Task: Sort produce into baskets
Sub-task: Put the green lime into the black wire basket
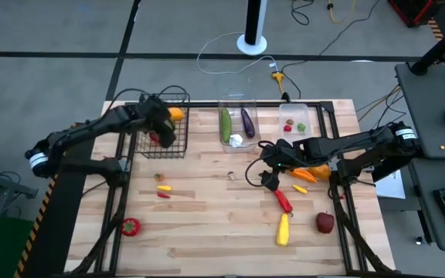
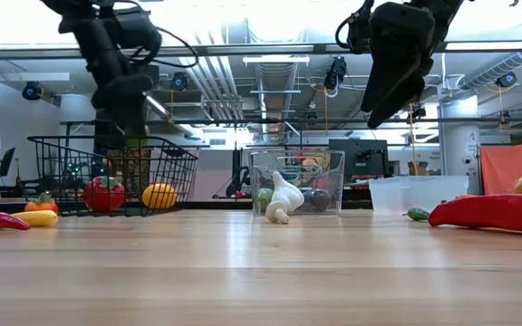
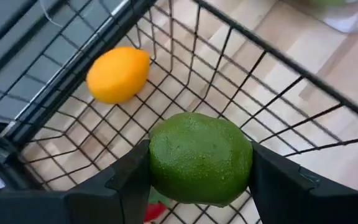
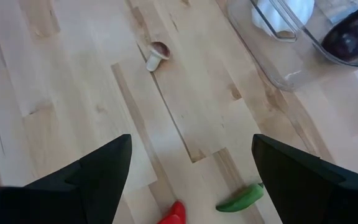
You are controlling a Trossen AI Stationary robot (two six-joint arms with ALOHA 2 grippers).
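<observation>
A pale wooden slat table (image 1: 207, 224) stands on grey floor, with cables trailing across the floor beyond its far edge and a white post base (image 1: 252, 42) there. At the table's left, a red pepper (image 1: 130, 226) sits near the front edge, with a small yellow and red pair of peppers (image 1: 163, 191) farther in. The left gripper (image 3: 197, 168) hangs over the black wire basket (image 1: 178, 147) at the far left, its fingers clamped on a round green fruit (image 3: 201, 158); an orange fruit (image 3: 118, 74) lies on the basket floor below. In the middle of the far edge, a clear bin (image 1: 238, 100) holds a cucumber (image 1: 225, 123), an eggplant (image 1: 248, 121) and white garlic (image 1: 236, 140). A small mushroom (image 4: 158, 54) lies on bare wood. The right gripper (image 4: 188, 168) hovers above the table with fingers spread wide and empty, over a long red pepper (image 1: 283, 200) and a small green pepper (image 4: 244, 196). A yellow pepper (image 1: 283, 229) and a red apple (image 1: 325, 222) lie toward the front right. The shallow bin (image 1: 296, 116) sits at the far right. The low view shows ceiling pipes and lights in the room behind.
</observation>
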